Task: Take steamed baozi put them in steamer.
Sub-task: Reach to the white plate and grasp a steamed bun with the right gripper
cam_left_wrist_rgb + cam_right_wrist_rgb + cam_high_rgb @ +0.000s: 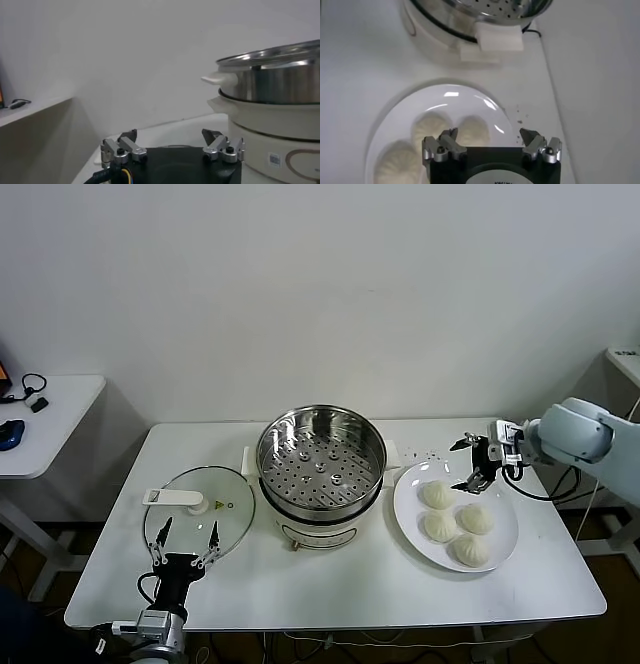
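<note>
Several cream-white steamed baozi (437, 495) lie on a flat white plate (505, 529) to the right of the steamer (320, 459), a shiny steel pot with a bare perforated tray on a cream base. My right gripper (470, 462) hovers open over the far rim of the plate, just behind the nearest baozi, with nothing between its fingers. From the right wrist, baozi (470, 131) show under the open gripper (490, 136), and the steamer (470, 20) lies beyond. My left gripper (185, 541) stands open at the table's front left, beside the steamer (272, 105).
A round glass lid (200, 509) with a white handle lies left of the steamer, just behind the left gripper. A side table (40, 419) with small dark items stands at far left. Dark crumbs (520, 117) dot the table near the plate.
</note>
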Tool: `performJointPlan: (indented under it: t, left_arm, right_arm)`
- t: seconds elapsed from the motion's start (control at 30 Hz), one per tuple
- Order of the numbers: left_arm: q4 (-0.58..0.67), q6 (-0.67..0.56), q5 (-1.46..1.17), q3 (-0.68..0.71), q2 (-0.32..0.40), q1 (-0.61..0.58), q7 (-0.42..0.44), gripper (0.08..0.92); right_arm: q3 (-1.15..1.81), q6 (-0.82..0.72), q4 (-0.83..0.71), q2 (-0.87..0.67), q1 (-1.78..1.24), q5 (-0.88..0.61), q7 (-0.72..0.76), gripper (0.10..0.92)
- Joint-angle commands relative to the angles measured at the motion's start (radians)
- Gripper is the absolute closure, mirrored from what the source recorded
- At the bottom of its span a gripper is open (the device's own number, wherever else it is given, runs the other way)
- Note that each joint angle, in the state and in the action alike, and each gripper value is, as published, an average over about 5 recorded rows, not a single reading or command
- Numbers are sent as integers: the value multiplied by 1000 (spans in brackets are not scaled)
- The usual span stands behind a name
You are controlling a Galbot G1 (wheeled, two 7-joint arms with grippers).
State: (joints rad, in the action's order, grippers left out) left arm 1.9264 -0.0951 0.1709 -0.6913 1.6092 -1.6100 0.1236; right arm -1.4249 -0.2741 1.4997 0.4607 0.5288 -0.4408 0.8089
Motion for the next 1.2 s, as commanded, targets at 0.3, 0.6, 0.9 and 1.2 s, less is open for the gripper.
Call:
performJointPlan:
  t: [0.3,0.6,0.9,1.2]
  left_arm:
    - [-9,-11,-3,1,41,4,-1,177]
    - [-12,-15,0,-3,40,3,0,177]
    - [-26,-19,2,-12,39,4,-2,177]
    - [-34,-23,10,-15,39,4,-3,177]
  right_arm:
    - [-333,68,-231,224,198,-111,86,203]
    - [-229,87,-364,318,53,-99,106,203]
    - [-143,116,-460,370,-67,-72,146,203]
    - [-107,139,-520,405,-119,-47,168,203]
